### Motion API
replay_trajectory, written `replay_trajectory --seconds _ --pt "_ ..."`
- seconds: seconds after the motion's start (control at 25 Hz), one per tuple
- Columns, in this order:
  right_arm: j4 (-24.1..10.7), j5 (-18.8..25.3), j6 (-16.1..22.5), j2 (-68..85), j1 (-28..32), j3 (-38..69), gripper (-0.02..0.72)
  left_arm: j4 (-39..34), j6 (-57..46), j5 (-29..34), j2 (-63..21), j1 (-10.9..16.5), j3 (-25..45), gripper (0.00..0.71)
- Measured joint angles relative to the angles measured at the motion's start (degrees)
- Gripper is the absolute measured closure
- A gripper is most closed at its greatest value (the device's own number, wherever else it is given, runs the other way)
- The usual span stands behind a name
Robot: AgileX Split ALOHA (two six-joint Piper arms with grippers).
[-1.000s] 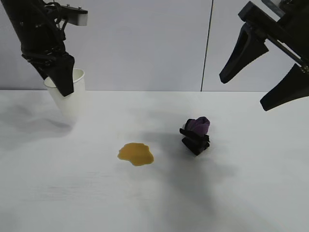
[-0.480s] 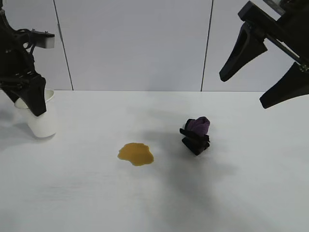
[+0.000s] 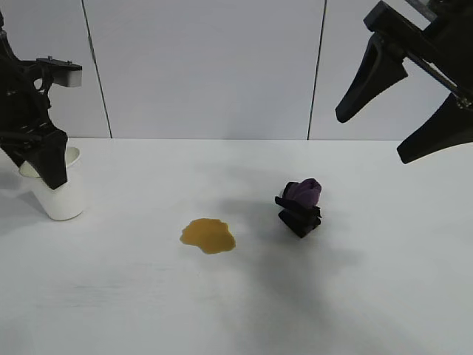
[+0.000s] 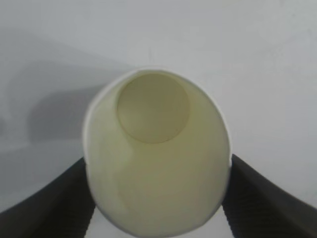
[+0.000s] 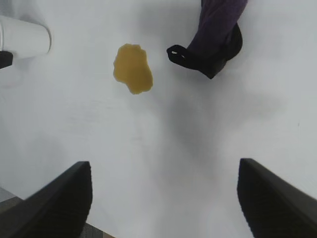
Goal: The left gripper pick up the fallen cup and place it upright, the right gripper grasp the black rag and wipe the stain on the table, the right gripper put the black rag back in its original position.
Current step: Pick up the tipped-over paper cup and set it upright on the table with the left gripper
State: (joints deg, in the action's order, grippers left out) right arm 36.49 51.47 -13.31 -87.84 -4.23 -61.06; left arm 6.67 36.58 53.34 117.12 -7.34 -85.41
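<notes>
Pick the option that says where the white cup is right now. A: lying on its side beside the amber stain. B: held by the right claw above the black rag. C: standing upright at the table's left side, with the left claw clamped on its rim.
C: the cup stands base down on the table, the left claw gripping its rim.

The cup (image 3: 60,194) looks like smooth matt paper, the black rag (image 3: 301,206) crumpled cloth, the table (image 3: 236,296) matt.

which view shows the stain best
The right wrist view: the stain lies whole and unobstructed on the table, seen from above. The exterior view shows it too, flatter, left of the rag. The left wrist view shows only the cup.
</notes>
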Motion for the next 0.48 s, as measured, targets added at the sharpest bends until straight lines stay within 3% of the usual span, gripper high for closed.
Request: replay_trajectory --seconds 0.08,0.24,0.48 --pt "0.0 0.0 0.0 0.0 0.0 0.0 0.144 -0.1 0.0 0.5 0.0 0.0 0.0 0.193" --pt "0.0 0.0 0.0 0.0 0.0 0.0 0.144 -0.1 0.0 0.7 0.0 0.0 0.0 0.067" --pt "0.0 0.0 0.0 0.0 0.0 0.0 0.144 -0.1 0.0 1.6 -0.1 0.0 0.0 0.03"
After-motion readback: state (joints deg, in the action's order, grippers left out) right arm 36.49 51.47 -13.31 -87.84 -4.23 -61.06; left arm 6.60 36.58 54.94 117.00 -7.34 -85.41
